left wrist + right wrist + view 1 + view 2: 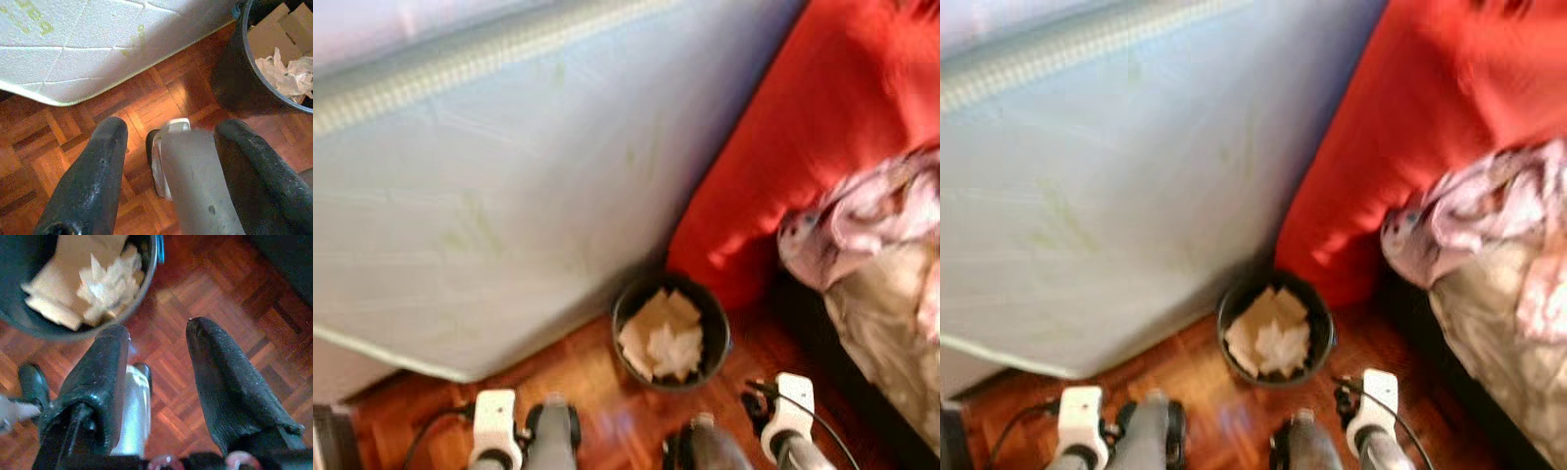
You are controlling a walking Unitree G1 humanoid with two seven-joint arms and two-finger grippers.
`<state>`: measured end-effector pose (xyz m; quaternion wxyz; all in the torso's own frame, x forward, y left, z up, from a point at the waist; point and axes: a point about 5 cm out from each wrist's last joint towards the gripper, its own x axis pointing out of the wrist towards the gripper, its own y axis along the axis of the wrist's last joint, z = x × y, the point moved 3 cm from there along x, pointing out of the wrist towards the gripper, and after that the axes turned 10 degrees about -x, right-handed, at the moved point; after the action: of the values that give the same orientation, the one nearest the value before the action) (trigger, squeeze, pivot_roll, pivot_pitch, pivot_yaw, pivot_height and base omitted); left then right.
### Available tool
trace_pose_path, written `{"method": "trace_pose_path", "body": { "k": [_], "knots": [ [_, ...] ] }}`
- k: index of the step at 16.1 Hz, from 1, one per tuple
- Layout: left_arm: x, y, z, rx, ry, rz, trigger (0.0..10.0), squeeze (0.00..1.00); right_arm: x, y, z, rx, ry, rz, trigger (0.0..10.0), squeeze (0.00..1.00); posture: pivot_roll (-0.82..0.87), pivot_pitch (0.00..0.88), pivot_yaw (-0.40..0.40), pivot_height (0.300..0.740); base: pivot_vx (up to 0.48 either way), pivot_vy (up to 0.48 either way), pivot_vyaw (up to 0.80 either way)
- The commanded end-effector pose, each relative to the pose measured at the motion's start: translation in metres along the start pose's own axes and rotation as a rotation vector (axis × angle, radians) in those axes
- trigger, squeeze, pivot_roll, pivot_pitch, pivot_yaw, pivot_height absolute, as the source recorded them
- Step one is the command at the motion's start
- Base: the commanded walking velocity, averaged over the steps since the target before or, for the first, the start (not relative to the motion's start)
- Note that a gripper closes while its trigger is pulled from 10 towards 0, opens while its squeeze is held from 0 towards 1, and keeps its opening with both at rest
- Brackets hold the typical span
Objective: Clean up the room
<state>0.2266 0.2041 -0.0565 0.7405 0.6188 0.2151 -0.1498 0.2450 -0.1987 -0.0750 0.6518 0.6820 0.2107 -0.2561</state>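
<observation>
A black round waste bin stands on the wooden floor, holding flat cardboard pieces and crumpled white paper. It sits between a pale blue mattress and a large red cushion. Both arms hang low at the picture's lower edge. My left gripper is open over bare parquet, with the bin just ahead of it. My right gripper is open too, nothing between its fingers, and the bin's rim lies close beyond the fingertips.
A heap of pinkish and beige laundry lies on the bed at the right. The leaning mattress blocks the left and middle. A dark bed base runs along the right. Parquet floor shows in front of the bin.
</observation>
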Motion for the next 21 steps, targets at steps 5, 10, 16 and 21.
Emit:
{"method": "trace_pose_path", "body": {
  "k": [5,10,16,21],
  "knots": [
    [0.007,-0.02,-0.011,0.016,0.048,-0.131,10.0,0.0,-0.004,-0.022,-0.005,-0.024,0.001,-0.112,10.0,0.0,0.06,0.037,-0.04,0.74,0.0,0.0,0.0],
    [0.012,-0.031,0.007,-0.039,0.034,-0.209,10.0,0.0,-0.013,-0.043,0.009,-0.056,-0.011,-0.205,10.0,0.0,0.05,0.002,-0.066,0.74,0.0,0.0,0.0],
    [0.003,-0.047,-0.008,-0.075,0.08,-0.286,10.0,0.0,-0.016,-0.051,0.01,-0.082,-0.003,-0.239,10.0,0.0,0.06,0.0,-0.052,0.74,0.0,0.0,-0.47],
    [-0.007,-0.059,-0.019,-0.078,0.1,-0.325,10.0,0.0,-0.019,-0.058,0.008,-0.09,0.011,-0.255,10.0,0.0,0.05,0.0,-0.042,0.74,0.0,0.0,-0.71]
  ]
}}
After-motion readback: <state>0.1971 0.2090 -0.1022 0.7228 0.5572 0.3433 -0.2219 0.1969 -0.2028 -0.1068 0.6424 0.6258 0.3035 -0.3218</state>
